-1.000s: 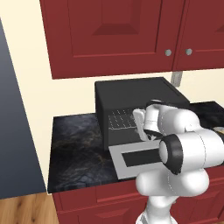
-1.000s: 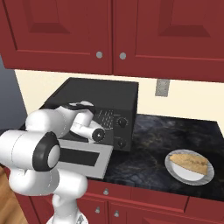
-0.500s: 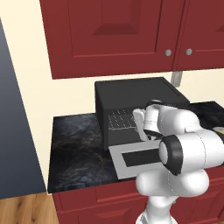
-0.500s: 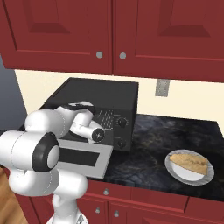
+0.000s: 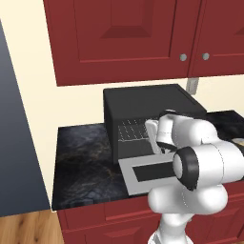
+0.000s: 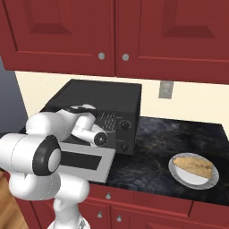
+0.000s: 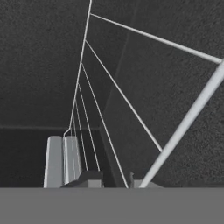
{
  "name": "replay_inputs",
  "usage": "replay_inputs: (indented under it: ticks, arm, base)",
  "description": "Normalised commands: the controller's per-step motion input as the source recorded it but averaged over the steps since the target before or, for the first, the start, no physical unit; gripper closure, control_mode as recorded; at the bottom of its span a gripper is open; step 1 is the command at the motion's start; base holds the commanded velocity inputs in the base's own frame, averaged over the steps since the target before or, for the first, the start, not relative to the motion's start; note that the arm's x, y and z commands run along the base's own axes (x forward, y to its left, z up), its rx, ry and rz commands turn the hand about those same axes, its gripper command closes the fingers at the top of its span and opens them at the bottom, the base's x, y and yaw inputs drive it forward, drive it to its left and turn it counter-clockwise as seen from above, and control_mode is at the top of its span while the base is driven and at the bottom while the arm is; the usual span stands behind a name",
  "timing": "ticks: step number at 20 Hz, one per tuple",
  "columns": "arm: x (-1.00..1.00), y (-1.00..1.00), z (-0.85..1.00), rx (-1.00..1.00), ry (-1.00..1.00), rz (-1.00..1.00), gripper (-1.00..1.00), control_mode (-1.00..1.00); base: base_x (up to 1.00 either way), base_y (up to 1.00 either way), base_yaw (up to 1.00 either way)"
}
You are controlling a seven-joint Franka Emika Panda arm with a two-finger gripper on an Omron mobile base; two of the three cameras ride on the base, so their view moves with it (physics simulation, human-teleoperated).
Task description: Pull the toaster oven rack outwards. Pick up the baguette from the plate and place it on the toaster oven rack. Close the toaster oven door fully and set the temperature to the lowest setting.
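Note:
The black toaster oven point(image 5: 147, 97) point(image 6: 98, 96) stands on the counter with its silver-grey door point(image 5: 143, 174) point(image 6: 85, 161) folded down flat. Inside it lies the wire toaster oven rack point(image 5: 131, 129) point(image 7: 122, 94). My hand reaches into the cavity's mouth. In the hand view my gripper point(image 7: 116, 181) is shut, and the rack's thick front wire runs down between the fingertips point(image 7: 91, 177). The baguette point(image 6: 194, 164) lies on a white plate point(image 6: 210, 181) on the counter, right of the oven.
Two round black knobs point(image 6: 125, 125) sit on the oven's right side panel. Red cabinets hang above the oven and a wall outlet point(image 6: 165, 89) is behind it. Dark marble counter point(image 5: 81, 157) stretches left of the oven.
The jaws have closed from wide open onto the rack's front wire. The arm, the oven and the plate have stayed where they were.

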Motion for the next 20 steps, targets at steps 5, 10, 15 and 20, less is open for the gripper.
replay_inputs:
  ticks: [5,10,15,20]
  arm:
    - [-0.11,0.0,0.0,0.0,0.0,0.0,1.0,-1.0]
    - [-0.27,-0.05,0.0,0.02,0.0,0.0,1.0,-1.0]
    - [-0.28,-0.05,0.0,0.01,0.0,0.0,1.0,-1.0]
    - [-0.25,-0.07,0.0,0.0,0.0,0.0,1.0,-1.0]
  base:
    - [0.0,0.0,0.0]
    - [0.0,0.0,0.0]
    - [0.0,0.0,0.0]
    - [0.0,0.0,0.0]
